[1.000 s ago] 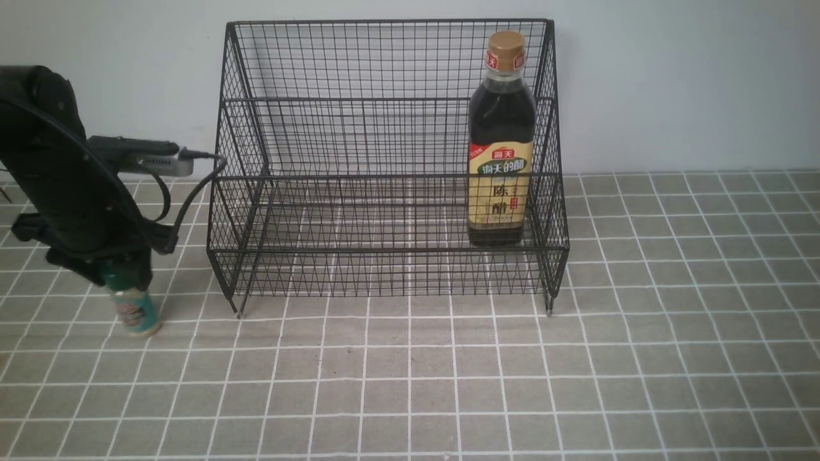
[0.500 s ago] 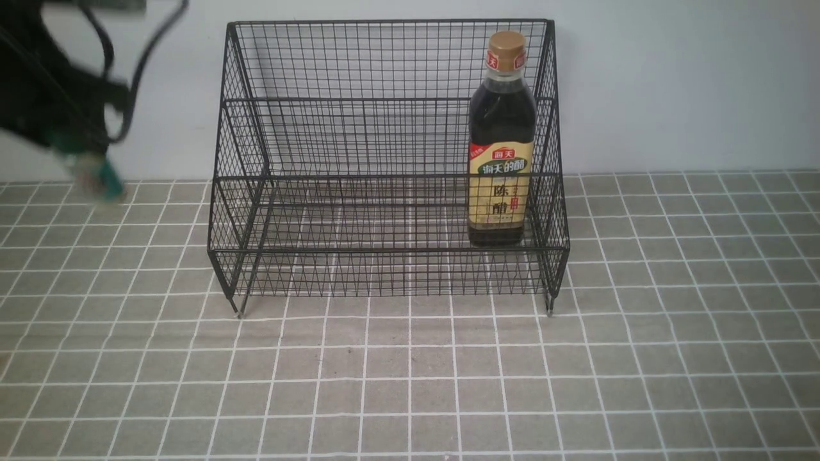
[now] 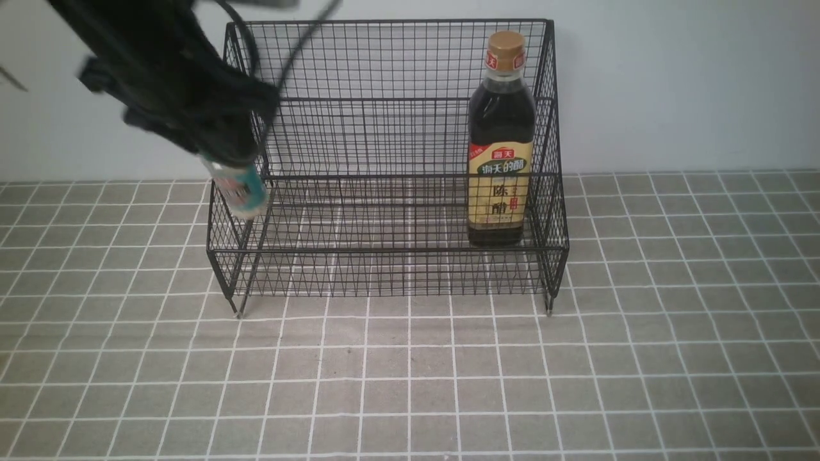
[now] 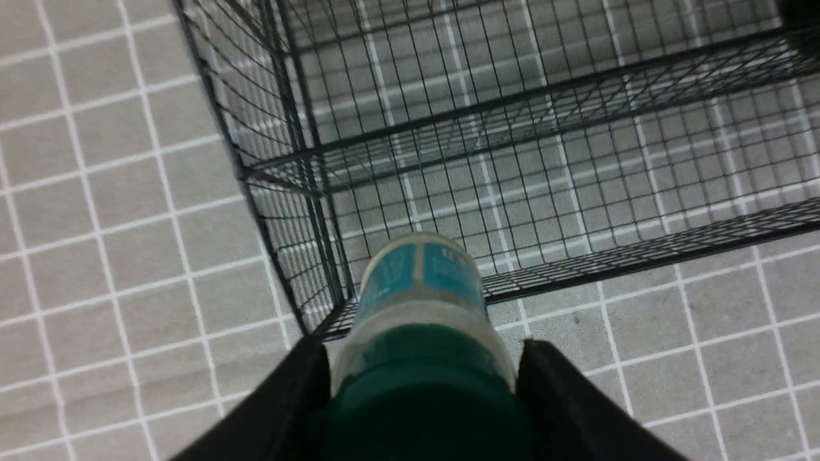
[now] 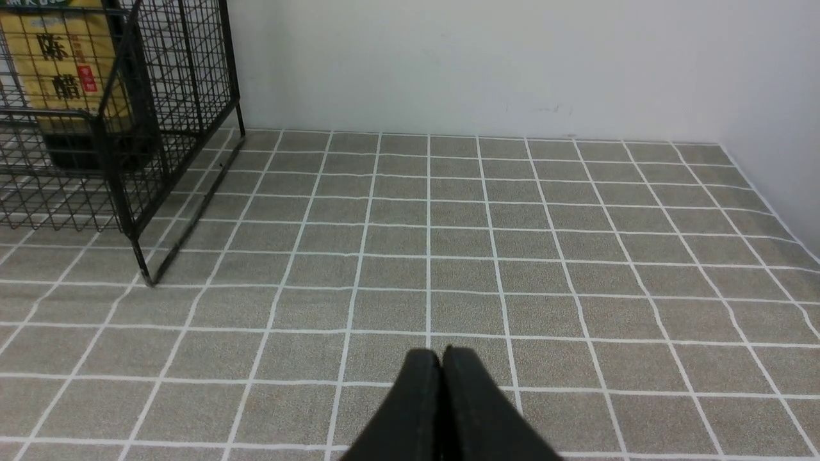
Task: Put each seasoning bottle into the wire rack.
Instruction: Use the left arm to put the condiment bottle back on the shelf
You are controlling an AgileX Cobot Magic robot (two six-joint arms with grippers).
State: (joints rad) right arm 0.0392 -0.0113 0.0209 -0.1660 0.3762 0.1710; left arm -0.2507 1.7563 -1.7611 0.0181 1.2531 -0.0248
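The black wire rack [image 3: 391, 102] stands against the back wall. The tall dark vinegar bottle [image 3: 501, 141] with gold cap and yellow label stands upright at the right end of the rack's lower tier; its label shows in the right wrist view [image 5: 61, 70]. My left gripper [image 3: 221, 157] is shut on the small green-capped shaker [image 3: 240, 189] by its cap and holds it in the air over the rack's front left corner. In the left wrist view the shaker [image 4: 416, 288] hangs between the jaws above the rack [image 4: 512, 115]. My right gripper [image 5: 442, 353] is shut and empty, out of the front view.
The grey tiled tabletop [image 3: 410, 384] spreads in front of the rack and to its right [image 5: 512, 243]. A white wall [image 3: 672, 77] runs behind the rack, with a side wall at the table's right edge [image 5: 781, 96].
My left gripper lifted the shaker off the table at the left of the rack, raised it, then carried it right to the rack's front left corner. The vinegar bottle has not moved.
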